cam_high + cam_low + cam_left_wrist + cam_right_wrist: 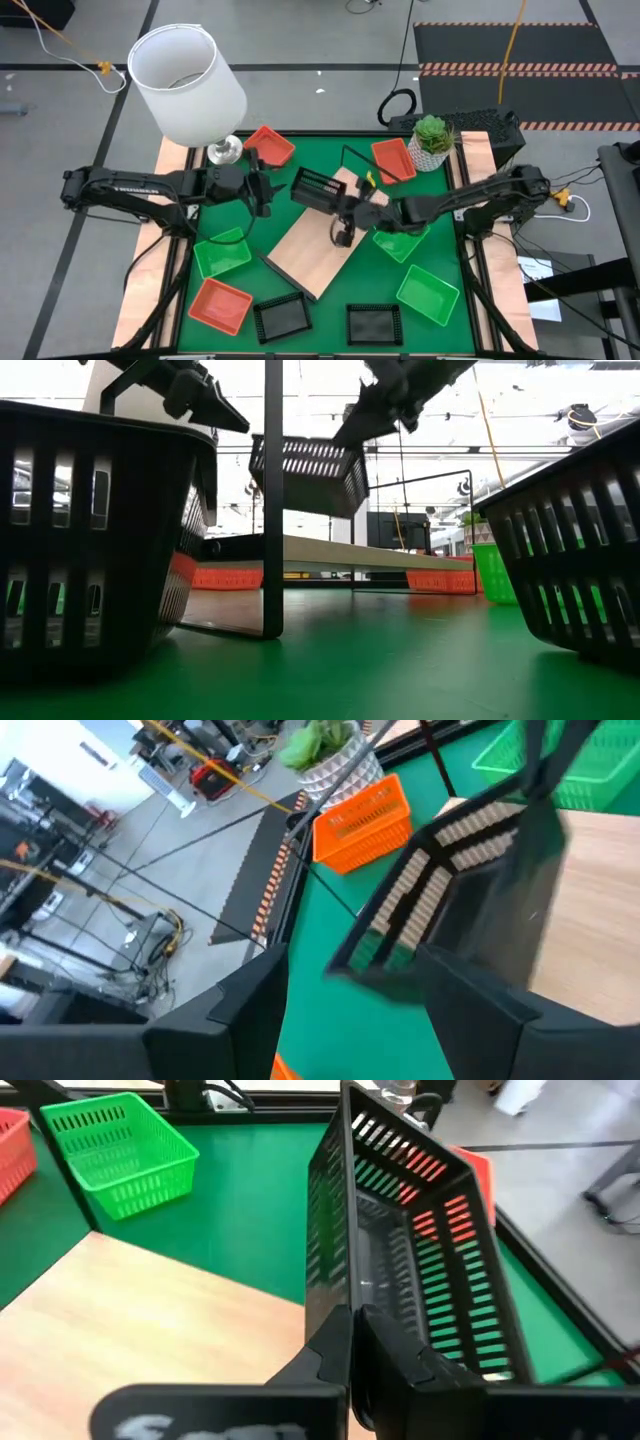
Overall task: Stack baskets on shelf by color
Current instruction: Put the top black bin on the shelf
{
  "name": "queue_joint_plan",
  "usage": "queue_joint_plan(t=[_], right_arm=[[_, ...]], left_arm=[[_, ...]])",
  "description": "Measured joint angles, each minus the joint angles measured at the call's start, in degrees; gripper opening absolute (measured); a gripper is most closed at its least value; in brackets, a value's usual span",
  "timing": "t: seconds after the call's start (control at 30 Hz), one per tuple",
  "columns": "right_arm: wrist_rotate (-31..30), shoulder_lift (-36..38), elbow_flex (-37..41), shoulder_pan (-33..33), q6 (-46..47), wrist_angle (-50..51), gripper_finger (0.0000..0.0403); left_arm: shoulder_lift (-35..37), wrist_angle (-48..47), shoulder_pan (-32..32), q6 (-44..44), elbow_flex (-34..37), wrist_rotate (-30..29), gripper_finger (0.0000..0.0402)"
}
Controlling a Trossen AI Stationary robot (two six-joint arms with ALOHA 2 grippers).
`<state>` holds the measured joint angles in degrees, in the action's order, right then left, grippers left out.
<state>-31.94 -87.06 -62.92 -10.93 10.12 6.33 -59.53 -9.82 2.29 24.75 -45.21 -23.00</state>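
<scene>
One black basket [322,187] hung over the shelf's [315,250] far end, pinched by your right gripper [352,205]; your left gripper [262,190] stood open beside it. You needed to level it first.

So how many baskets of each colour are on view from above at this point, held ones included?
orange-red baskets: 3
green baskets: 3
black baskets: 3, counting the raised black basket gripped by the right hand
Total: 9
</scene>
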Motion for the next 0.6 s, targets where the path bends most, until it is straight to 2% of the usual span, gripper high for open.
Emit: queue_joint_plan(t=[0.23,0.6], right_arm=[[-8.51,0.43,-0.02,-5.94,3.77,3.61,0.0006],[-9.31,0.04,-0.02,-6.04,8.98,10.16,0.0006]], left_arm=[[0.65,-2.48,0.03,-1.57,0.0,0.02,0.0223],[0.68,-5.03,0.03,-3.3,0.0,0.01,0.0223]])
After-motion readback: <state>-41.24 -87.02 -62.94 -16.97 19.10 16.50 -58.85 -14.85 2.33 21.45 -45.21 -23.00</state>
